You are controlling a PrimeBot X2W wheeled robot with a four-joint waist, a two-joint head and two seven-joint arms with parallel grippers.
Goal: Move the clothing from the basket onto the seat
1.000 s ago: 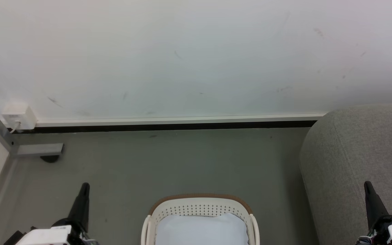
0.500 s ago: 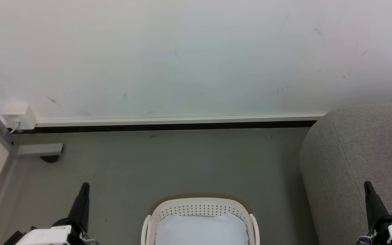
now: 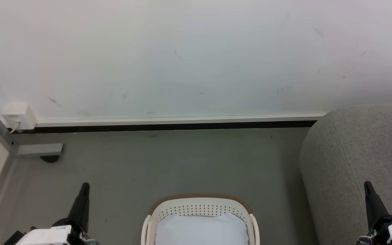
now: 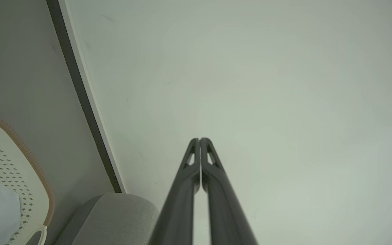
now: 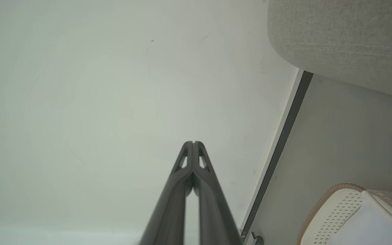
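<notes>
**Arms idle, basket still full**

Nothing has shifted over the past second. My left gripper (image 3: pixel 84 187) and my right gripper (image 3: pixel 368 186) sit at the bottom corners of the head view exactly where they were. Each pair of long dark fingers is pressed together on nothing, and both wrist views show the tips meeting against bare wall. I judge from this that the job has not begun: no reach is under way and nothing has been lifted.

Between the two grippers, at bottom centre, the small white perforated plastic basket with its tan-brown rim (image 3: pixel 199 196) stands on the grey floor (image 3: pixel 182 160). The clothing (image 3: pixel 201 229), a soft bundle that looks pale bluish-white here, lies inside it below the rim. It is to the right of my left gripper and to the left of my right one, touching neither. In the head view it sits somewhat closer to the left gripper.

Further right rises the large grey woven-fabric seat (image 3: pixel 356 153), with a rounded edge and a stitched seam. It stands beside the basket with a strip of floor between them, and my right gripper shows in front of it. No clothing shows on the part of the seat in view. Beyond runs a dark skirting strip (image 3: pixel 175 125) below the scuffed white wall (image 3: pixel 182 58).
</notes>
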